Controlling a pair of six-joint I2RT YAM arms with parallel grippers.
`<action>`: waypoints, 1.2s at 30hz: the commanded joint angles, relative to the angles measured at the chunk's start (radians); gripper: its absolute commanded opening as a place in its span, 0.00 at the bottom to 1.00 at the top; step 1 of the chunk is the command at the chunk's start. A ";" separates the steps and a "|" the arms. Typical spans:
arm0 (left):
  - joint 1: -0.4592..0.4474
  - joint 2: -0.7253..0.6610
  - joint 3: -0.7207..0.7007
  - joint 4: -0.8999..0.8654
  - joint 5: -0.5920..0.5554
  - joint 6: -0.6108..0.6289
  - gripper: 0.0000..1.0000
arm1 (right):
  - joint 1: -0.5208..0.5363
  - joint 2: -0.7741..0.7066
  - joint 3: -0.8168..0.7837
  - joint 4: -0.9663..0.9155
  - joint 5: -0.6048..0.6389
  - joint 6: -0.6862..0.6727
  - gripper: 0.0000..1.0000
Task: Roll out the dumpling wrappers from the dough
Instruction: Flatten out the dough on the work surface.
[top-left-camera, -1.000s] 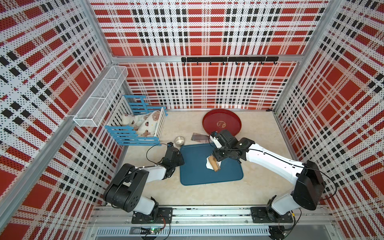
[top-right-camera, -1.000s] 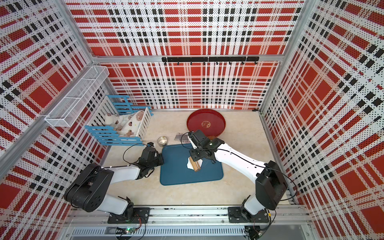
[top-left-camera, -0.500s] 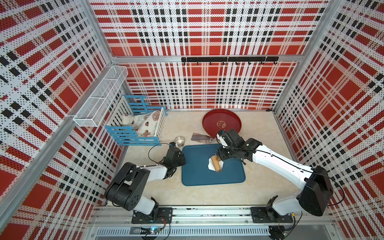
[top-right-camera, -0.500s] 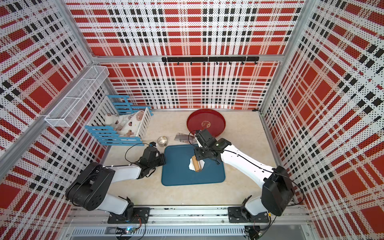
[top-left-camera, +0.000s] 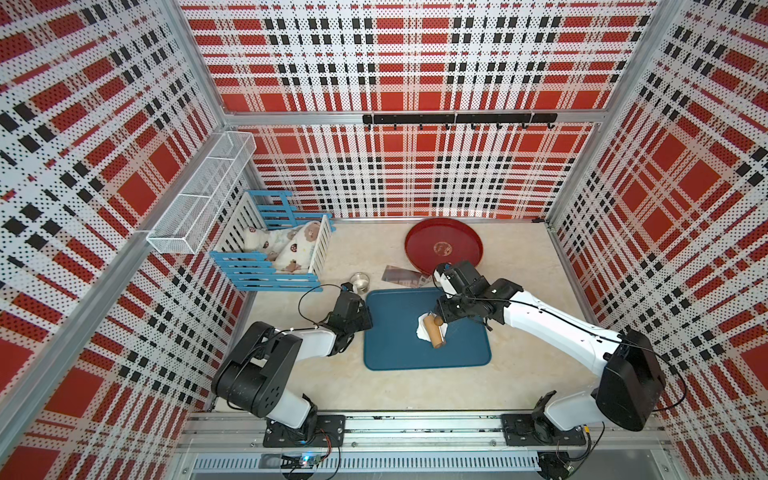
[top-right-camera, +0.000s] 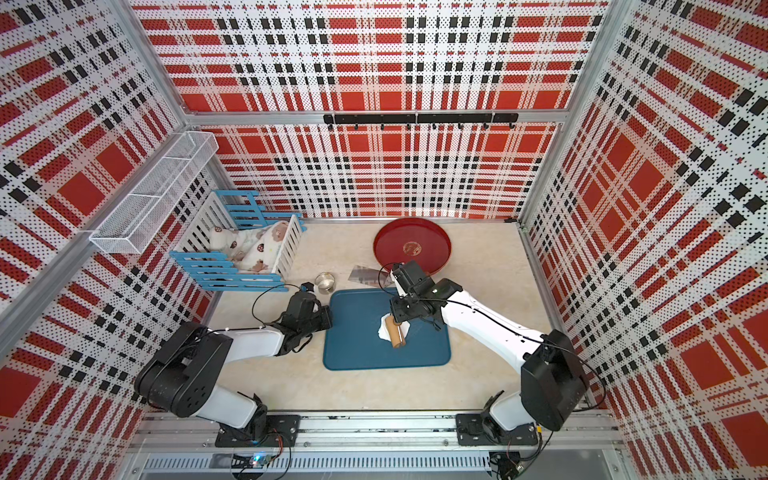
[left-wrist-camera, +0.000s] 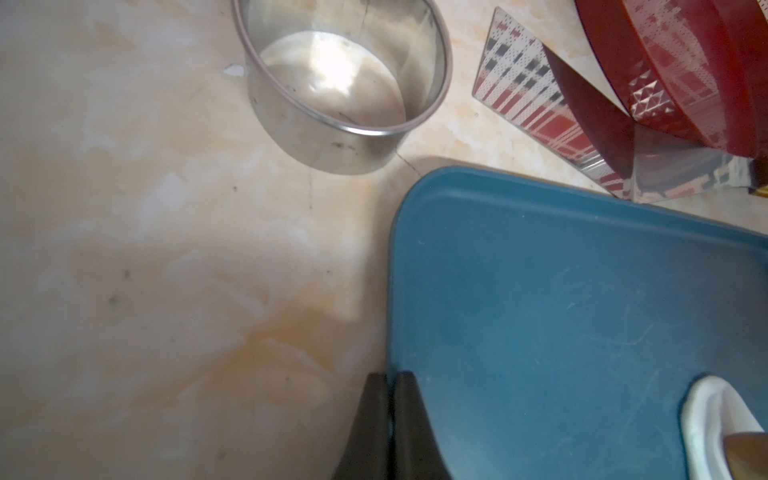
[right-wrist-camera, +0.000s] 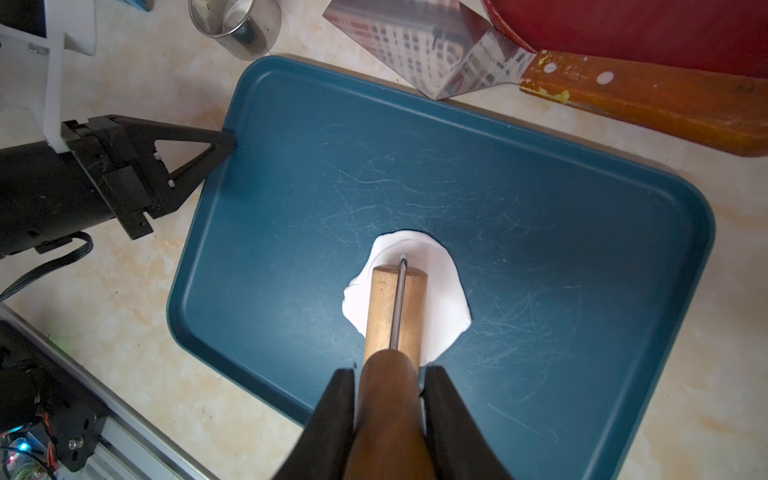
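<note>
- Top views: the right end effector (top-left-camera: 441, 316) is clamped on the roller (top-left-camera: 435, 336), which lies across the dough (top-left-camera: 422, 330) on the right arm's side of the blue tray (top-left-camera: 390, 353).
- The left end effector (top-left-camera: 369, 321) sits at the tray's opposite edge. The steel cup (top-left-camera: 360, 281) is on the worktop (top-left-camera: 374, 395) just beyond the tray. The red plate (top-left-camera: 409, 249) at the back is bare.
- I see no round wrappers anywhere, so I'd call this the rolling stage, with cutting discs not started.
- Left wrist: this is the only view showing the left fingers (left-wrist-camera: 374, 419) gripping the tray rim between them. The cup is empty. The dough is just a sliver at the frame corner.
- Right wrist: this is my best look at the dough. It's a flattened patch with an uneven outline, spreading either side of the roller. The fingers sit either side of the roller's dark handle.
- It also shows a wooden-handled metal spatula. I can't make out its handle from above.
</note>
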 joint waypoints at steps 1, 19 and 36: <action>-0.025 0.027 0.016 -0.023 0.059 0.010 0.00 | -0.002 0.035 -0.010 0.080 -0.095 -0.042 0.00; -0.013 0.062 0.076 -0.069 0.090 0.036 0.00 | 0.186 0.147 0.003 -0.098 -0.136 -0.255 0.00; -0.010 0.063 0.058 -0.071 0.073 0.016 0.00 | 0.051 0.006 0.059 -0.009 0.027 -0.018 0.00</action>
